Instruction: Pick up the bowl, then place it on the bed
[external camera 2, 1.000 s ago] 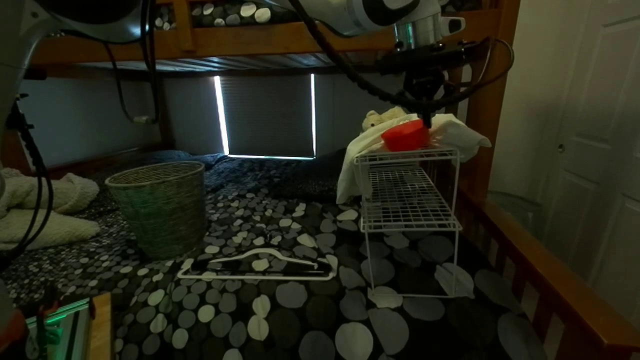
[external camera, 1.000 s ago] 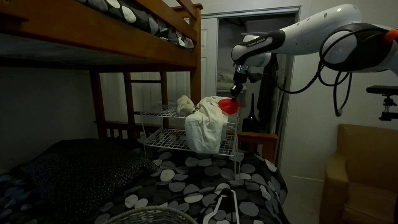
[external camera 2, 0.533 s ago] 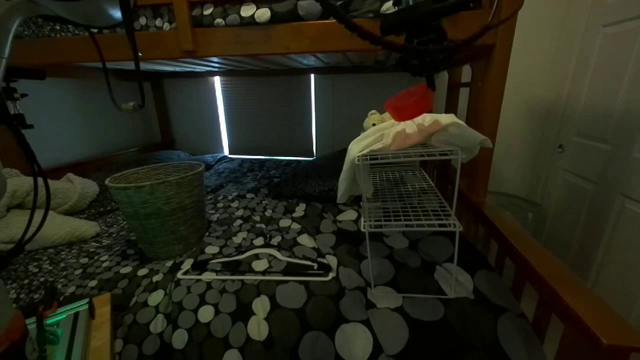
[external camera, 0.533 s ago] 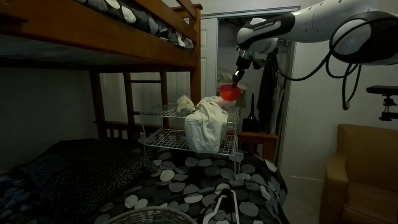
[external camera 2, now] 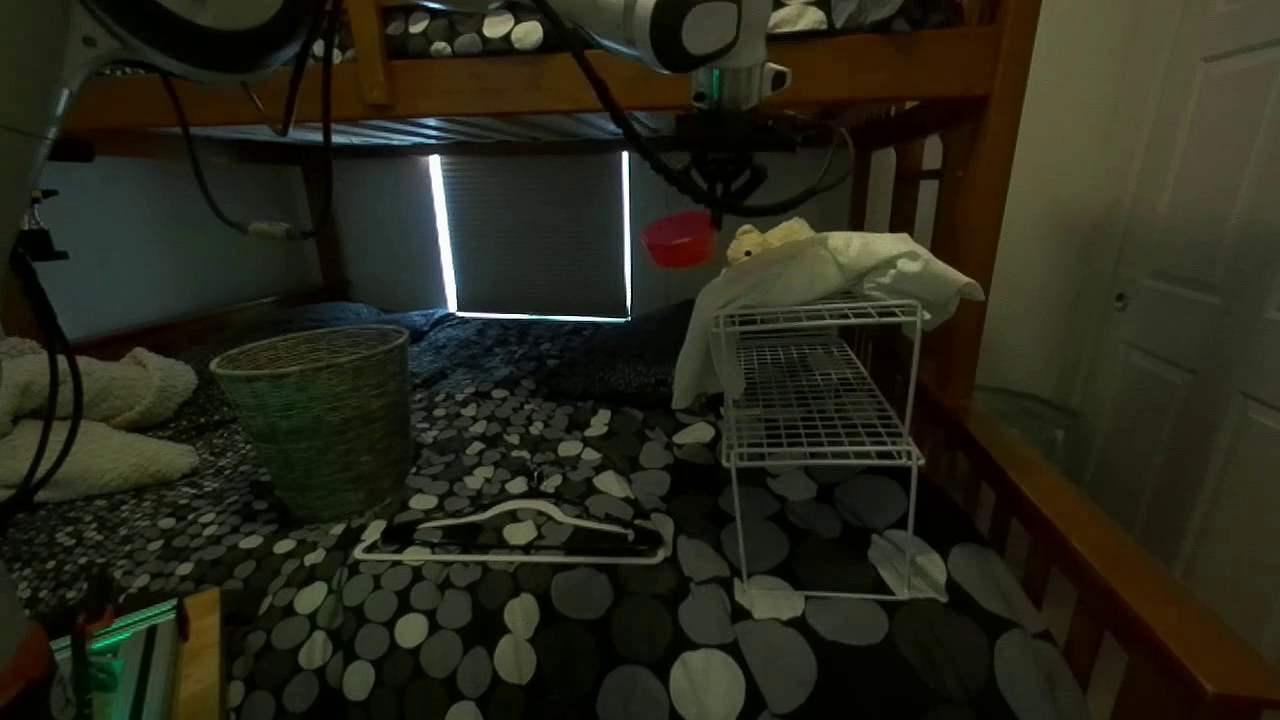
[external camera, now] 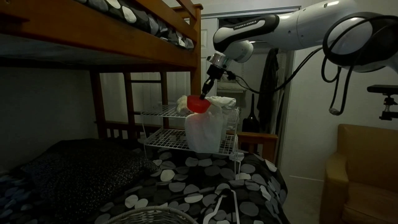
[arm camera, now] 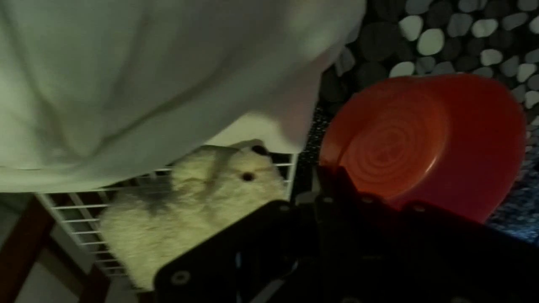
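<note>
the gripper (external camera: pixel 202 95), jaws together, pinches the rim of the red bowl (arm camera: pixel 425 143). in an exterior view it hangs in the air, left of the rack (external camera 2: pixel 825 461). apparent step: carrying. next: lower it onto the bed (external camera 2: pixel 450 640), then release.

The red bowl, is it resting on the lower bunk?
No, the gripper holds the red bowl in midair above the lower bunk.

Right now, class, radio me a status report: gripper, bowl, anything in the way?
Gripper shut on rim of red bowl. Bowl aloft beside wire rack, above bed, not yet placed. White hanger and basket on bed could crowd set-down.
</note>
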Motion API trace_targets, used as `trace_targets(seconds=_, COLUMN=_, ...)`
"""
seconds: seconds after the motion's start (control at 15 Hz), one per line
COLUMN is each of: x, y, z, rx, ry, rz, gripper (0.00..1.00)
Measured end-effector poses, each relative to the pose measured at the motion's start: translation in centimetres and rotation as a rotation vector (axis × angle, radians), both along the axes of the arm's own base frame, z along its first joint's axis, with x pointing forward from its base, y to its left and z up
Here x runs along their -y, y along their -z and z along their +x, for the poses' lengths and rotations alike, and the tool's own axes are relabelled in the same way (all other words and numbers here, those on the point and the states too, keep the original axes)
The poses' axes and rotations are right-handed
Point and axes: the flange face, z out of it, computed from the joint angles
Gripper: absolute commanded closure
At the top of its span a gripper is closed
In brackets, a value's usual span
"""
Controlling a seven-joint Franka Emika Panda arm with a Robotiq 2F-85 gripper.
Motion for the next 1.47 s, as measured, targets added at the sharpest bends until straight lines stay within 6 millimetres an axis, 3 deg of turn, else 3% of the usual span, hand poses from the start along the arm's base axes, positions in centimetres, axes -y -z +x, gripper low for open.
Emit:
trace_targets(seconds=0.2, x=-4.5, y=2.7, z=-0.6, rx=-0.089, ry=-0.122, rz=0.015, gripper=0.97)
trace_targets(seconds=0.47, x=-4.9, y=2.8, z=-0.6, rx=-0.092, ry=-0.128, rz=0.015, gripper=0.99)
trace_targets(seconds=0.67, x=-5.4, y=2.5, z=-0.1, rx=-0.065, ry=-0.037, rz=0.000, gripper=0.99)
trace_targets(seconds=0.87, x=-9.8, y=2.8, z=0.0, rx=-0.024, ry=0.112, rz=-0.036, gripper=0.99)
trace_targets(seconds=1.2, x=-18.1, y=5.5, z=-3.0, rx=-0.143, ry=0.298, rz=-0.038, gripper=0.99)
trace_targets(seconds=1.47, x=-18.5, y=9.7, z=-6.6, rx=-0.333, ry=0.384, rz=-0.020, gripper=0.97)
